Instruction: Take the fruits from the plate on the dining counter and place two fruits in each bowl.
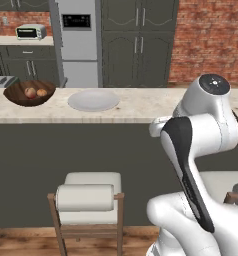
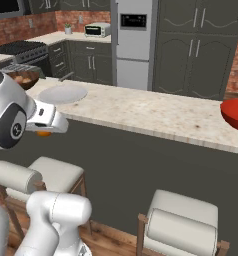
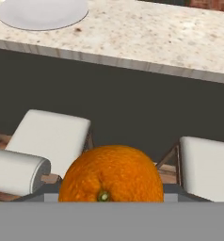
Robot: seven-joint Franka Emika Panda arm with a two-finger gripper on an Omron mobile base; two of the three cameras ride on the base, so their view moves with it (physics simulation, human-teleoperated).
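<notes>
Holding a round, dimpled orange fruit [image 3: 111, 174] in its gripper [image 3: 111, 197], the white robot arm [image 1: 201, 135] hangs in front of the dark grey face of the desk, below the level of its top. Seen from the hand, the fruit sits low and centred between the jaws, its small green stem scar turned toward the lens. Two white-cushioned wooden stools [image 3: 48, 141] stand on the floor beneath, pushed up near the desk front. Beyond them, the long beige speckled stone desk [image 2: 156, 115] carries a flat, round, pale grey-white plate [image 1: 93, 100], bare of fruit. To the plate's left stands a wide, dark brown wooden bowl [image 1: 29, 93] with a reddish fruit [image 1: 30, 92] and a smaller orange fruit [image 1: 42, 92] side by side inside. Well to the right, a glossy red bowl [image 2: 235, 115] sits at the desk's far end. Dark cabinets [image 1: 136, 42] and a silver refrigerator [image 1: 77, 42] line the brick back wall.
</notes>
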